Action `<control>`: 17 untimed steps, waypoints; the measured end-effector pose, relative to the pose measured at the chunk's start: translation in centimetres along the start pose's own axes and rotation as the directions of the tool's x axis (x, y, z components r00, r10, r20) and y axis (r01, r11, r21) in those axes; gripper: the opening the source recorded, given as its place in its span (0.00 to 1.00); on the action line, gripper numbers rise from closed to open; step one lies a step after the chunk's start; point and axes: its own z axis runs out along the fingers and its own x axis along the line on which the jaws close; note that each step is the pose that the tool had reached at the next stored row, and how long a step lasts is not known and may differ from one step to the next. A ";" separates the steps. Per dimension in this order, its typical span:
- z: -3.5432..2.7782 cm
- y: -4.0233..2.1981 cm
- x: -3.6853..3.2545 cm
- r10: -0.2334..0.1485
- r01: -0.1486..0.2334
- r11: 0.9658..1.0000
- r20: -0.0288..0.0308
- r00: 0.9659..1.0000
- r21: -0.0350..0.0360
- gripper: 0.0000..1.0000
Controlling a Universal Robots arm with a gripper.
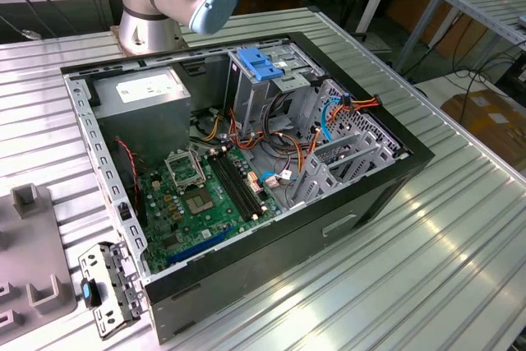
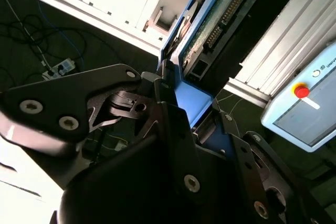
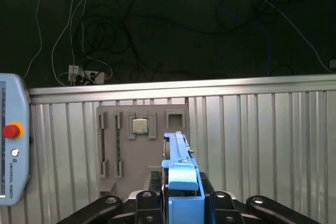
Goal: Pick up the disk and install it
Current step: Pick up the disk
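Note:
In both wrist views my gripper (image 3: pixel 181 199) (image 2: pixel 190 115) is shut on the disk (image 3: pixel 180 169) (image 2: pixel 210 24), held edge-on between the black fingers (image 3: pixel 152 198). Its bright blue carrier rail (image 2: pixel 193 100) sits right at the jaws, and the green circuit-board side of the drive extends past them. The disk hangs above the ribbed metal table (image 3: pixel 252 129), over a grey fixture tray (image 3: pixel 142 171). In the exterior view the open computer case (image 1: pixel 246 154) lies on the table, with a tall drive bay (image 1: pixel 246 96) topped by a blue latch (image 1: pixel 259 63).
The arm's base (image 1: pixel 156 6) stands behind the case. The grey tray holds a processor chip (image 3: pixel 139 125). A teach pendant with a red button (image 3: pixel 11 130) lies on the table. A metal bracket (image 1: pixel 111 285) rests by the case's corner. Cables lie on the floor beyond the table edge (image 3: pixel 184 85).

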 end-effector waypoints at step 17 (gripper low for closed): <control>-0.53 -2.02 -0.08 0.000 0.000 1.000 0.000 1.000 0.002 0.37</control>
